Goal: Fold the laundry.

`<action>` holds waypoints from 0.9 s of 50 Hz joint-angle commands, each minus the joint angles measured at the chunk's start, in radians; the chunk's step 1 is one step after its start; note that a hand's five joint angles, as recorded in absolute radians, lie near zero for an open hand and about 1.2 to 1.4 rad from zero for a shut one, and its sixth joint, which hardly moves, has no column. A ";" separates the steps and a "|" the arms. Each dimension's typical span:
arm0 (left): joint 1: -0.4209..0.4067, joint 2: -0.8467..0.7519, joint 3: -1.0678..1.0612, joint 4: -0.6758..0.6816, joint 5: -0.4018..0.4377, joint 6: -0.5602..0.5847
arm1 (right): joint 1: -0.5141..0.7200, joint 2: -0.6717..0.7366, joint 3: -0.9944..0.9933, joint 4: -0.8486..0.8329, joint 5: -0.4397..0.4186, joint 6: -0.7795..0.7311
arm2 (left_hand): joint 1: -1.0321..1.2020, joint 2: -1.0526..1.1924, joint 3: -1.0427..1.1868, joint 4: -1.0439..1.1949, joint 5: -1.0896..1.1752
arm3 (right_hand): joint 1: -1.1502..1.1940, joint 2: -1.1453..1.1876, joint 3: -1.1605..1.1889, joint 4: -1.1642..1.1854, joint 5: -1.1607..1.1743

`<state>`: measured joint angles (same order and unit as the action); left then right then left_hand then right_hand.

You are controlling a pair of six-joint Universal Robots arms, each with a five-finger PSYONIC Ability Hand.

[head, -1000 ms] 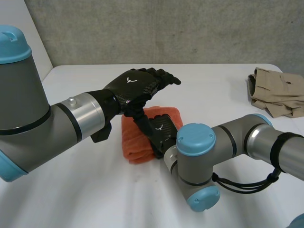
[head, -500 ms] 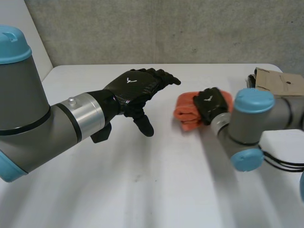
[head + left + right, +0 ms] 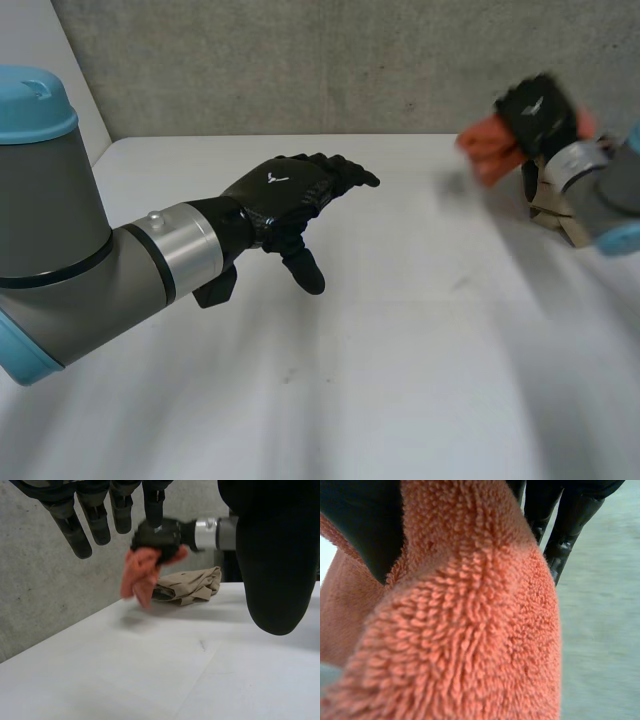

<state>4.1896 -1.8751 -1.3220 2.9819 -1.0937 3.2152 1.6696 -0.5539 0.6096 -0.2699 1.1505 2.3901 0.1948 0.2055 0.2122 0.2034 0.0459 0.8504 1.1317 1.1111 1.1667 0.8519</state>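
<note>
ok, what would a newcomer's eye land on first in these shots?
The orange towel, bunched in the fingers of the right hand and held in the air off the table, close to the tan garment lying at the table's far right. Next, the left hand, open and empty, hovering over the middle of the table.

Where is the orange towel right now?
In the head view the orange towel is up off the white table at its far right side, held in the right hand, close beside the folded beige garment.
</note>
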 commanded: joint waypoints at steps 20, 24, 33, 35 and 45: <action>-0.008 -0.015 -0.019 0.022 -0.002 -0.005 | -0.275 0.249 -0.194 -0.043 -0.084 0.282 | 0.042 0.031 0.025 0.034 0.017 | 0.546 0.265 0.285 0.230 0.370; -0.009 -0.013 -0.019 0.022 -0.002 -0.005 | -0.303 0.235 -0.127 -0.023 -0.086 0.196 | 0.042 0.031 0.025 0.034 0.017 | 0.546 0.265 0.285 0.230 0.370; -0.009 -0.007 -0.019 0.022 -0.002 -0.005 | -0.317 0.146 -0.077 0.118 -0.066 0.089 | 0.042 0.031 0.025 0.034 0.017 | -0.676 -0.957 -0.937 -0.992 -0.852; -0.009 -0.006 -0.019 0.022 -0.002 -0.005 | -0.315 0.108 -0.073 0.178 -0.057 0.075 | 0.042 0.031 0.025 0.034 0.017 | -0.676 -0.957 -0.937 -0.992 -0.852; -0.008 0.030 -0.016 0.022 -0.005 -0.008 | -0.254 -0.184 0.042 0.406 -0.035 0.104 | 0.039 0.029 0.022 0.031 0.014 | -0.676 -0.957 -0.937 -0.992 -0.852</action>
<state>4.1798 -1.8744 -1.3399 3.0034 -1.0957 3.2101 1.3555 -0.5354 0.5706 -0.0045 1.0997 2.4634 0.1948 0.2055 0.2122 0.2042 0.0459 0.2031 0.2204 0.2153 0.2356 0.0634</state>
